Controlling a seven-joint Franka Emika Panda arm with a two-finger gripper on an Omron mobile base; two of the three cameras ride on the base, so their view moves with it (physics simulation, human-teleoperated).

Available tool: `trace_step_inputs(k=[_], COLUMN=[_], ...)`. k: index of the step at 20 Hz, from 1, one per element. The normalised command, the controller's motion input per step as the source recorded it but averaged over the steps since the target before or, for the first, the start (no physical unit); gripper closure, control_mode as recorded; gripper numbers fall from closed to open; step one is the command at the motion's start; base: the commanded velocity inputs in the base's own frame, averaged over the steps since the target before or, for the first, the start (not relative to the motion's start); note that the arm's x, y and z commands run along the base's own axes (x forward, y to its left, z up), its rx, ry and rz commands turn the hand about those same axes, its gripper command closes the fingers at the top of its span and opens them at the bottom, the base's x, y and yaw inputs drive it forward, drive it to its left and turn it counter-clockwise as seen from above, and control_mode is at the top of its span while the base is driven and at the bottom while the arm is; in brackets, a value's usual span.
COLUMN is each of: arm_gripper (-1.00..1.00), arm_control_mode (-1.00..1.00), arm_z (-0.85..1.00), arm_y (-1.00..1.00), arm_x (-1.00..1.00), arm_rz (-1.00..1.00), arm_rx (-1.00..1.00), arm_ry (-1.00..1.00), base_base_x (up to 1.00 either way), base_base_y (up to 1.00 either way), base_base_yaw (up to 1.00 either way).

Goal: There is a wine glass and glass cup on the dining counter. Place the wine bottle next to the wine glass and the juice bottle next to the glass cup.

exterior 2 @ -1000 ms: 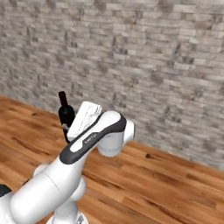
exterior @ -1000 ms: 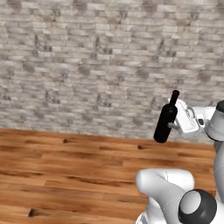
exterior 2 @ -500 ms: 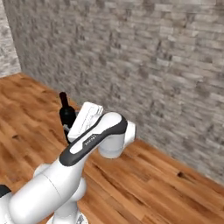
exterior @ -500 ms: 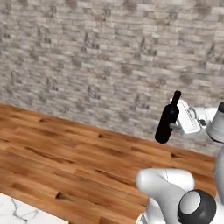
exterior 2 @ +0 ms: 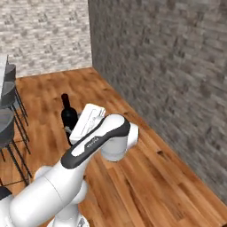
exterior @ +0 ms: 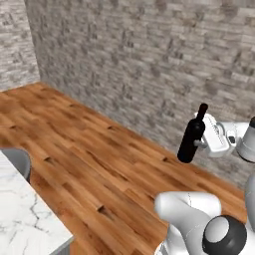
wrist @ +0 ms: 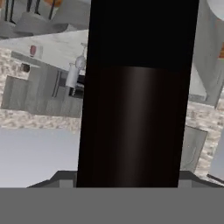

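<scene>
My gripper [exterior: 201, 144] is shut on the wine bottle [exterior: 191, 135], a tall black bottle with a dark red top, held upright in the air above the wooden floor. In the right base view the wine bottle [exterior 2: 68, 118] stands just left of the white hand, with the gripper [exterior 2: 71, 131] around its body. Its black body [wrist: 135, 109] runs up the middle of the hand view between the fingers. A corner of the dining counter [exterior: 25, 214], white with grey veins, lies at the lower left. The wine glass, glass cup and juice bottle cannot be made out.
A grey brick wall [exterior: 149, 55] runs behind the arm, above a wooden floor [exterior: 99, 159]. A grey stool [exterior: 17, 162] stands by the counter corner, and more grey stools [exterior 2: 6, 115] line the left edge of the right base view.
The whole picture has shifted: the base has turned, bringing a wall corner, the marble counter corner and the stools into view. The bottle stays in the gripper at the same height.
</scene>
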Motion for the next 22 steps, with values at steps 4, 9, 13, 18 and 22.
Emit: trace_step_inputs(k=[4, 9, 13, 18, 22], arm_gripper=[1.0, 1.0, 1.0, 1.0, 1.0], arm_control_mode=[1.0, 1.0, 1.0, 1.0, 1.0], arm_z=[0.0, 0.0, 0.0, 0.0, 0.0], arm_y=[0.0, 0.0, 0.0, 0.0, 0.0], arm_x=[0.0, 0.0, 0.0, 0.0, 0.0], arm_rz=[0.0, 0.0, 0.0, 0.0, 0.0], arm_rx=[0.0, 0.0, 0.0, 0.0, 0.0], arm_ry=[0.0, 0.0, 0.0, 0.0, 0.0], base_base_x=[0.31, 0.51, 0.48, 0.83, 0.86], base_base_y=[-0.53, -0.64, -0.74, -0.6, -0.46], base_base_yaw=[0.59, 0.48, 0.42, 0.44, 0.52])
